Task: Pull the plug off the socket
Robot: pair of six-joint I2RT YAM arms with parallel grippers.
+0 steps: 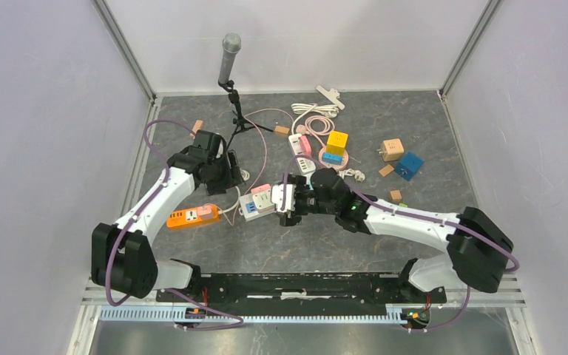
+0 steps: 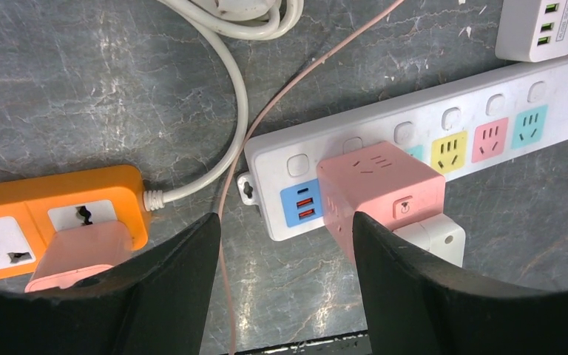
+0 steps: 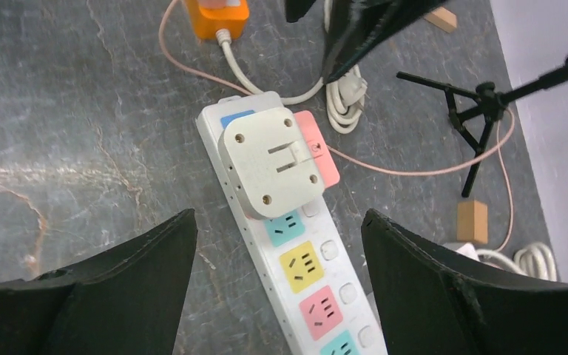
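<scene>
The pink cube plug [image 2: 381,185] sits in the end of a white power strip [image 2: 473,107], next to its blue USB panel. A white plug block [image 3: 274,163] rests right against the cube, two flat pins facing the right wrist camera. The strip lies near the middle of a grey marbled surface [image 1: 266,251], with an orange power strip [image 2: 37,196] just to its left carrying a pink plug [image 2: 81,251] of its own. A thin pink cable [image 2: 296,81] runs between the two strips. Further back stand a microphone [image 1: 229,52] on a small tripod, coiled cords and coloured blocks. Plain pale walls [image 1: 44,111] close in three sides.

The right gripper [image 3: 279,214] has its jaws spread wide, the white block ahead of them and untouched. The left gripper [image 2: 285,222] has its jaws apart over bare surface beside the cube. One finger overlaps the cube's corner in that view, and I cannot tell whether it touches.
</scene>
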